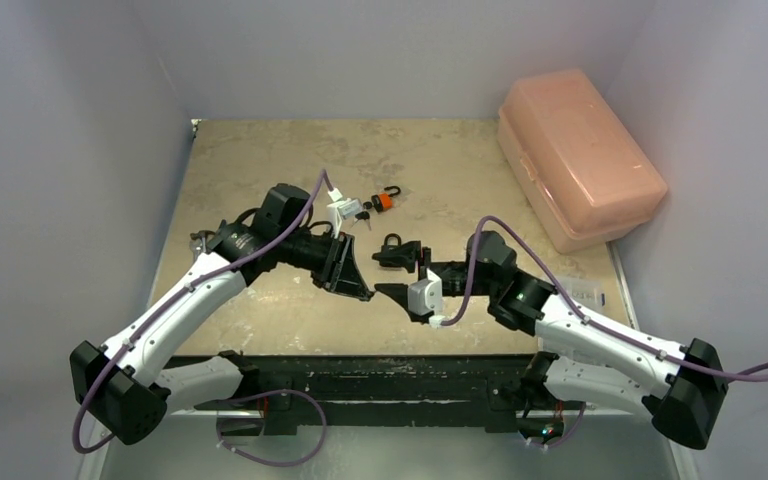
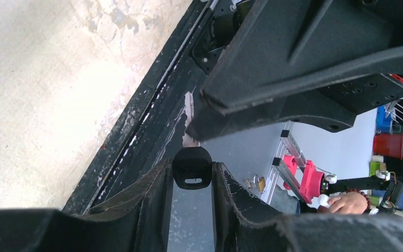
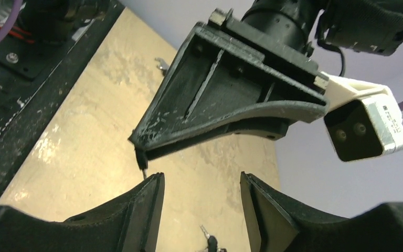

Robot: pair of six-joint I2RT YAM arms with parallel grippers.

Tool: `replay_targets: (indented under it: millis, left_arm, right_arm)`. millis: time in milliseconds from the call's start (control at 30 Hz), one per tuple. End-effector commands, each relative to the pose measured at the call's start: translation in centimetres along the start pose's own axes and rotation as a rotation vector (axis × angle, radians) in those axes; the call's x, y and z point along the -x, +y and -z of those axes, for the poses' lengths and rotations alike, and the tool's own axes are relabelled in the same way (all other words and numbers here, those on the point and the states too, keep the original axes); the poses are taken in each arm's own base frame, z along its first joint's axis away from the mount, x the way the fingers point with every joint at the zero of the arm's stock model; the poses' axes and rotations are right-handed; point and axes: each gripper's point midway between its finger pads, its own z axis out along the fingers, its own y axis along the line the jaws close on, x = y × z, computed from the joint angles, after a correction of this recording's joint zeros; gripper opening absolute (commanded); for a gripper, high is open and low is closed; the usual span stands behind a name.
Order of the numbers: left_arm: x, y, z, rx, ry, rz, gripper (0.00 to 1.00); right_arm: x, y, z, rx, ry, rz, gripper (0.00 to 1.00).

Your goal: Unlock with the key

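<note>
Near table edge [image 1: 310,350], left claw [image 1: 360,290] pinching key [image 2: 192,167]

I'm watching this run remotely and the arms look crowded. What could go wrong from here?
1. The left gripper pinches the key only by its black head, so a knock on the blade may twist it loose.
2. The right gripper is open and very near the key's tip, so the two arms may collide.
3. The black padlock appears to lie unheld on the table; pushing the key in might just shove it.
</note>
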Motion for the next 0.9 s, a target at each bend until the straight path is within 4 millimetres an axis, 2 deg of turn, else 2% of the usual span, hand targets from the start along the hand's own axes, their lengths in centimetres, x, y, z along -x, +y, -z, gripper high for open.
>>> replay_targets:
  millis: [0,100,200,467,567,700,867]
  left_arm:
    - [0.8,-1.1,0.7,-0.003,-0.022,-0.065,0.08]
    - [0.9,-0.7,0.7,0.015,-0.023,-0.070,0.08]
    - [0.8,-0.2,0.6,0.031,-0.019,-0.068,0.08]
    - [0.7,1.0,0.4,0.084,-0.013,-0.062,0.07]
    - [1.1,1.3,0.4,0.108,-0.027,-0.065,0.06]
    - [1.5,1.4,0.4,0.115,-0.039,-0.071,0.05]
    - [1.7,1.2,0.4,0.107,-0.046,-0.078,0.05]
  right_arm:
    - [-1.6,0.5,1.3,0.025,0.130,0.013,0.62]
    - [-2.1,-0.1,1.9,-0.004,0.175,0.027,0.63]
    - [-2.4,0.3,2.1,0.018,0.197,0.017,0.63]
    - [-0.9,0.5,2.4,0.036,0.161,0.010,0.63]
    - [-0.9,0.8,2.6,0.061,0.189,-0.009,0.62]
    - [-1.2,1.8,2.6,0.098,0.199,-0.041,0.62]
    - [-1.0,3.2,1.5,0.137,0.164,-0.055,0.61]
